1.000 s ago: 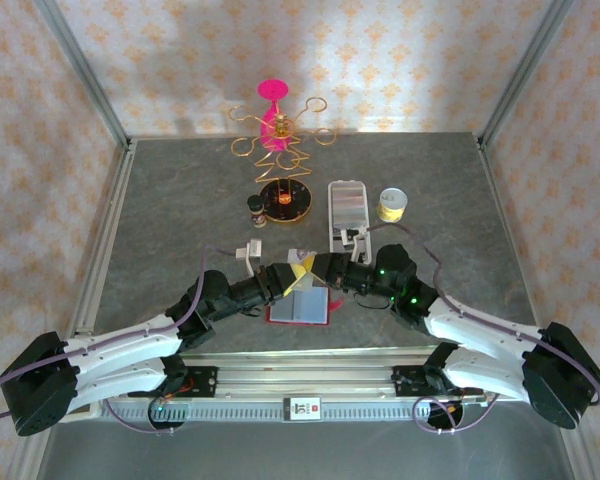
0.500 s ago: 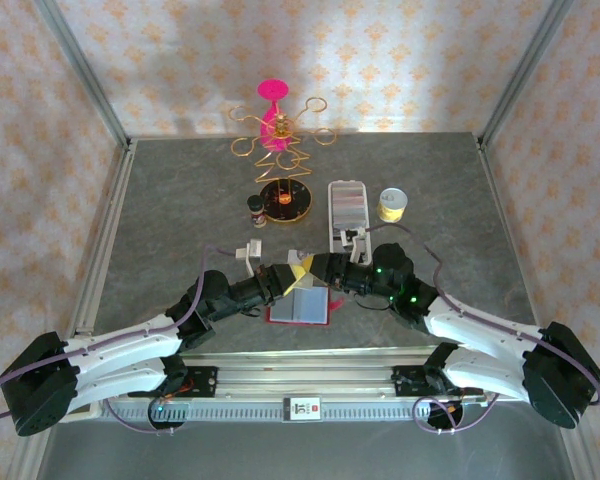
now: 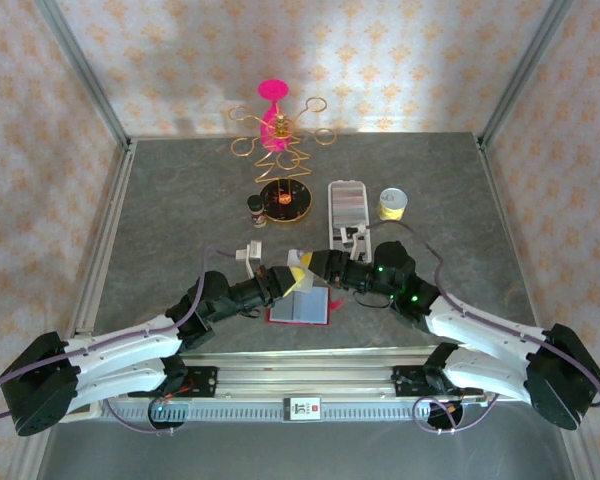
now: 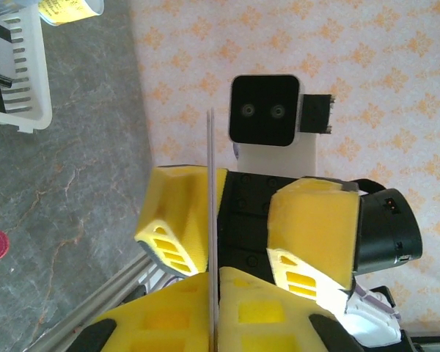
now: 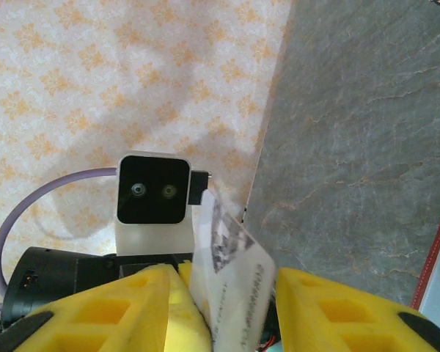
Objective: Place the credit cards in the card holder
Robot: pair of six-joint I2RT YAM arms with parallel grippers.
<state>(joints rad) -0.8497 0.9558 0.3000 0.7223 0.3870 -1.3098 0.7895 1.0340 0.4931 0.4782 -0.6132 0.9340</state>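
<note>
left gripper [image 4: 214, 282] clamps a credit card [image 4: 210, 183] edge-on by the card holder [image 3: 300, 308] — right gripper [image 5: 224, 277] jaws parted around it.

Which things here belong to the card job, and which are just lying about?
Job:
- card
- card holder

Lying about:
- white tray
- yellow cup
- wire ornament
- small jar

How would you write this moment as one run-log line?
left gripper: shut on card | right gripper: open around same card | card holder: open, flat on table
</note>
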